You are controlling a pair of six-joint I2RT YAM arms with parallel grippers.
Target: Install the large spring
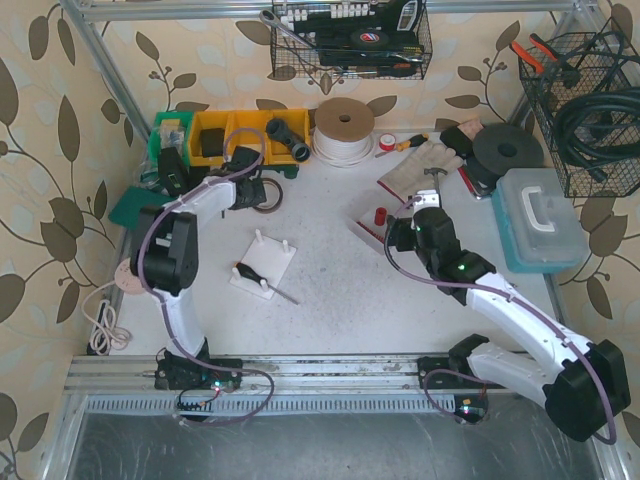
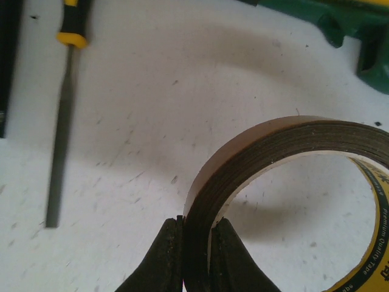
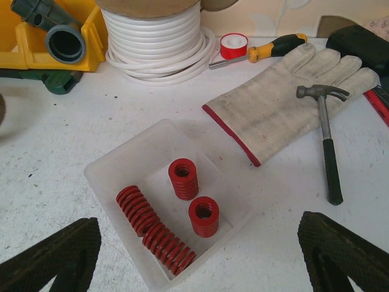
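A clear tray (image 3: 109,167) holds red springs: two long ones (image 3: 137,208) lying on their sides and two short ones (image 3: 183,178) standing upright. My right gripper (image 3: 200,271) is open and empty, hovering just short of the tray with its fingertips (image 3: 55,255) wide apart. From above, it (image 1: 402,236) sits beside the tray (image 1: 368,230). A white plate with several upright pegs (image 1: 262,262) lies mid-table. My left gripper (image 2: 196,258) is shut on the wall of a brown tape roll (image 2: 273,143), which lies at the back left (image 1: 268,197).
A glove (image 3: 285,103), hammer (image 3: 328,146), white cable coil (image 3: 155,42), red tape (image 3: 233,44) and screwdriver (image 3: 267,50) lie behind the tray. Yellow bins (image 1: 225,135) stand at the back left. A yellow-handled file (image 2: 61,140) lies near the tape. A teal case (image 1: 540,215) stands on the right.
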